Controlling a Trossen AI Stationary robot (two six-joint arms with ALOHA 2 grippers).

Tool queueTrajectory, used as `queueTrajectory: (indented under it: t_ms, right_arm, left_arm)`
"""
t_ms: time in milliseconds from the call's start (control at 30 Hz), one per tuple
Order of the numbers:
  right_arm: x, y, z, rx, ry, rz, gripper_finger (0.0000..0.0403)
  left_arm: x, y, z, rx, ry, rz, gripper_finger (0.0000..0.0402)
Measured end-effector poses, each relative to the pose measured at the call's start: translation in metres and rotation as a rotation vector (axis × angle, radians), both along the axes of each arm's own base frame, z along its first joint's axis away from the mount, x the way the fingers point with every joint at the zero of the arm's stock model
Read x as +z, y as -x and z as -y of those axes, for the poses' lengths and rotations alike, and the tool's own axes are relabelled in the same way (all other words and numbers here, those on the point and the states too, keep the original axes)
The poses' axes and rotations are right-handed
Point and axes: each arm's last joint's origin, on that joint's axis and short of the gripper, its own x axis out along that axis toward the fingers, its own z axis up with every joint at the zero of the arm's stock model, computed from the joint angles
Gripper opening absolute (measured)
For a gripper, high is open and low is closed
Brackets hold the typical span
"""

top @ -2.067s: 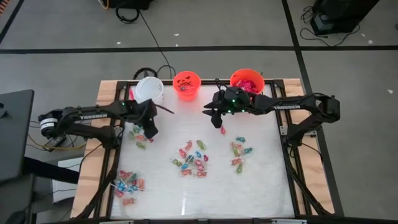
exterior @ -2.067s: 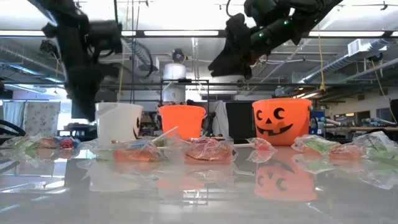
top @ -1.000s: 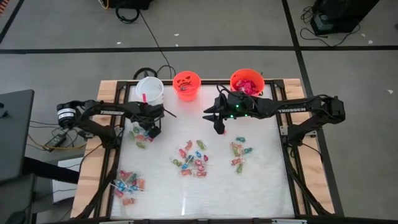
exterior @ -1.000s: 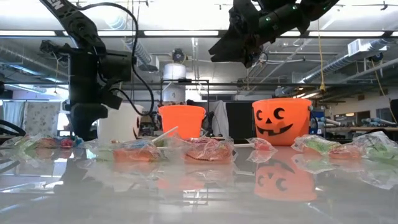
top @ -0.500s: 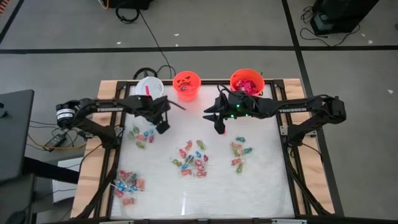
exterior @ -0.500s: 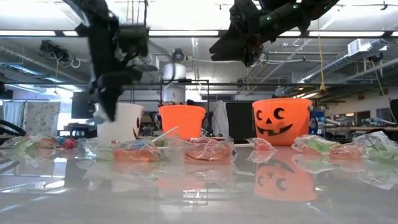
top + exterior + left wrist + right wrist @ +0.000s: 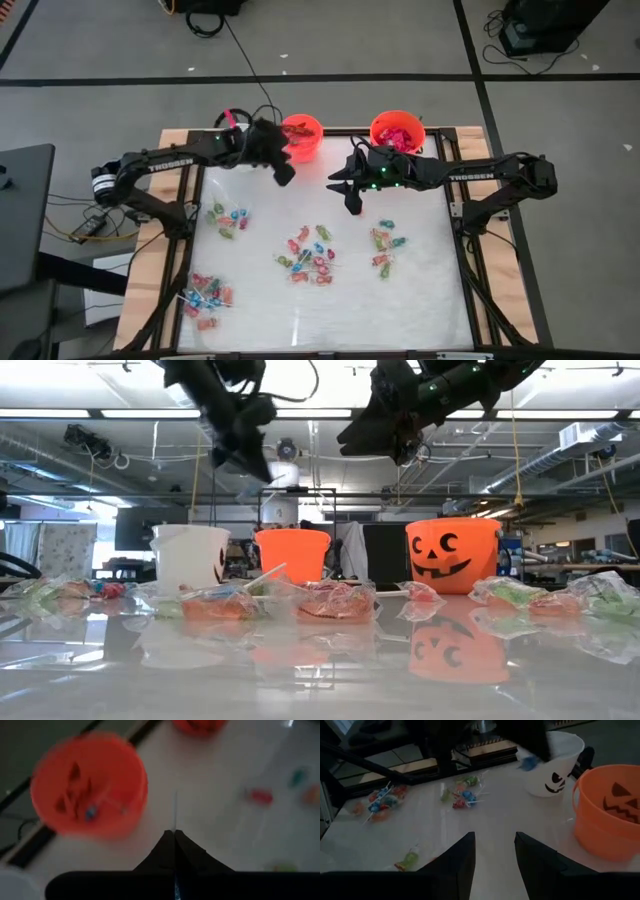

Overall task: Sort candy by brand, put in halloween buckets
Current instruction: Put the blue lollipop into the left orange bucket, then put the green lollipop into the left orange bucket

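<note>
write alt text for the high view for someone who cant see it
Seen from above, the left gripper reaches toward the small orange bucket, while the right gripper hovers beside the larger orange bucket. Clusters of wrapped candy dot the white table.

Left gripper [image 7: 174, 842]: fingers pressed together, a thin white stick [image 7: 175, 812] pinched between the tips and projecting over the white table [image 7: 215, 775]. Small orange bucket [image 7: 90, 785] close beside the tips, a few candy pieces [image 7: 91, 812] inside it. Blurred wrapped sweets [image 7: 261, 796] lie farther off on the table; edge of a second orange bucket [image 7: 199, 725] visible beyond.
</note>
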Motion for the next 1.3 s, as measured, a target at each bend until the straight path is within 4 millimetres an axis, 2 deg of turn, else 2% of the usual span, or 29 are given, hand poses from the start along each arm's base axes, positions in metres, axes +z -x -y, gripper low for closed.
queueTrajectory:
  t_ms: [100, 267, 467, 633, 767, 900, 1000, 1167, 1300]
  right_arm:
    - [0.000, 0.000, 0.000, 0.000, 0.000, -0.001, 0.0150]
    - [0.000, 0.000, 0.000, 0.000, -0.001, -0.005, 0.0150]
    - [-0.001, 0.000, 0.000, 0.001, 0.000, -0.009, 0.0150]
    - [-0.001, 0.001, 0.001, 0.001, 0.018, -0.015, 0.0150]
    - [0.001, 0.000, 0.004, -0.033, 0.035, 0.003, 0.0150]
    - [0.000, 0.001, 0.004, -0.035, 0.032, -0.009, 0.0150]
    - [0.000, 0.001, 0.003, -0.032, 0.032, -0.009, 0.0150]
    - [-0.002, 0.001, 0.003, -0.030, 0.030, -0.024, 0.0150]
    - [-0.003, 0.002, 0.003, -0.031, 0.027, -0.042, 0.0150]
  left_arm:
    - [0.001, -0.009, -0.017, 0.028, -0.030, 0.040, 0.0001]
    - [-0.009, -0.024, -0.052, 0.076, -0.074, 0.057, 0.0001]
    - [-0.020, -0.029, -0.092, 0.168, -0.107, 0.105, 0.0014]
    - [-0.028, -0.023, -0.108, 0.213, -0.097, 0.083, 0.0054]
    - [-0.028, -0.020, -0.111, 0.224, -0.095, 0.081, 0.0101]
    - [-0.022, -0.019, -0.103, 0.146, -0.064, 0.103, 0.0129]
    - [-0.013, -0.016, -0.086, 0.079, -0.023, 0.084, 0.0132]
    - [-0.008, -0.013, -0.033, -0.007, -0.006, -0.122, 0.0131]
    - [-0.006, -0.007, 0.013, -0.009, -0.001, -0.276, 0.0131]
